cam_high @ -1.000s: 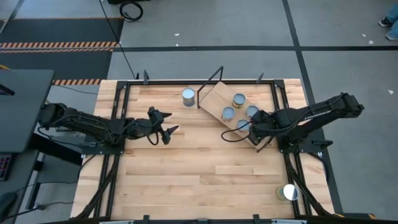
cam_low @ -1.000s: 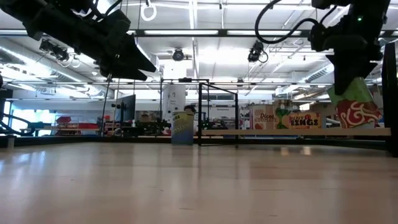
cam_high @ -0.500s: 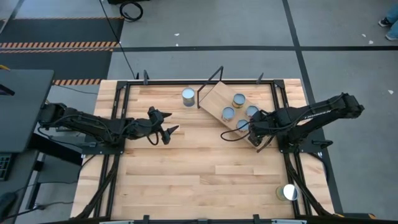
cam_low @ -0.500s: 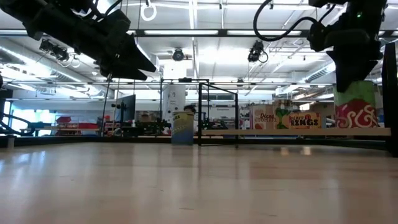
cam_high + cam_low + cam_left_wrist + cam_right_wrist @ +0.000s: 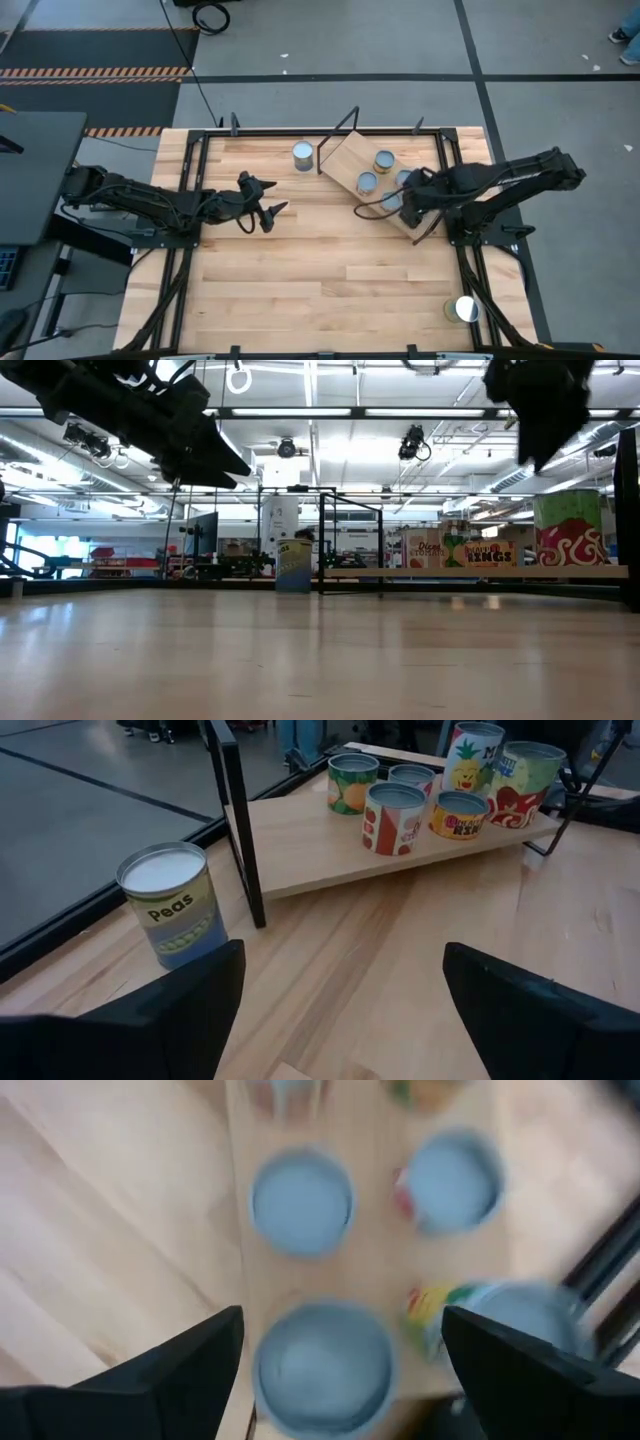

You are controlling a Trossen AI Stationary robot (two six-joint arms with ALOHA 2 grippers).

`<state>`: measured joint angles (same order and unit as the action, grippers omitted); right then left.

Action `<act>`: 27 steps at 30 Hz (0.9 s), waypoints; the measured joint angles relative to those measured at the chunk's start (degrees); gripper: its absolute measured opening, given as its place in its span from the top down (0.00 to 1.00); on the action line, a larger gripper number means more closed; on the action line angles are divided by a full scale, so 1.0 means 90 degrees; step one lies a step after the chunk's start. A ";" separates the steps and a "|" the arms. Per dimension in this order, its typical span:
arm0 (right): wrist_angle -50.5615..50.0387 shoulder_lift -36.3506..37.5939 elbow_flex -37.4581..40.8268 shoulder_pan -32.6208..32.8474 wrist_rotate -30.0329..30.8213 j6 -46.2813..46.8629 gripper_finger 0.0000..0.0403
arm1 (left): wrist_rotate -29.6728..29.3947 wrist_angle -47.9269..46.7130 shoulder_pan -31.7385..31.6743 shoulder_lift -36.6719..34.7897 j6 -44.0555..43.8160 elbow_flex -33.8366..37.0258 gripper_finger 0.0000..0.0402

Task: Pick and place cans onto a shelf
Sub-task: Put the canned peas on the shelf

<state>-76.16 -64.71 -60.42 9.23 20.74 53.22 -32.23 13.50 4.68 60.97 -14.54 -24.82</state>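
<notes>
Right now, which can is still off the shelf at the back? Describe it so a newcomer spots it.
Start at the shelf, the pale board on a black wire frame at the table's far edge. Just off its end, by the frame's black post, one can stands alone on the tabletop. It alone reads "Peas", with a white top.

Grey floor [image 5: 330, 45] — striped mats [image 5: 95, 72], bright ceiling lights [image 5: 300, 412].

Large open lab hall, grey floor [image 5: 330, 40], hazard-striped edging [image 5: 95, 72], ceiling strip lights [image 5: 330, 412]
</notes>
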 joint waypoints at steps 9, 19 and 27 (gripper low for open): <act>0.2896 -0.0096 -0.0976 -0.0335 0.0978 -0.3109 0.14 | 0.0220 0.0029 -0.0091 0.0000 0.0276 0.0000 0.14; 0.4626 -0.1752 -0.2583 -0.1812 0.0167 -0.5925 0.14 | 0.1133 0.0089 -0.1075 0.0014 0.0564 0.0000 0.14; 0.4621 -0.2356 -0.3274 -0.2476 -0.0499 -0.6439 0.14 | 0.3261 0.0595 -0.3213 0.0264 0.1605 -0.0628 0.14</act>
<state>-34.57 -85.91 -89.89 -13.05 16.25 -4.73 -2.88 18.85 -24.24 63.35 -0.10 -30.47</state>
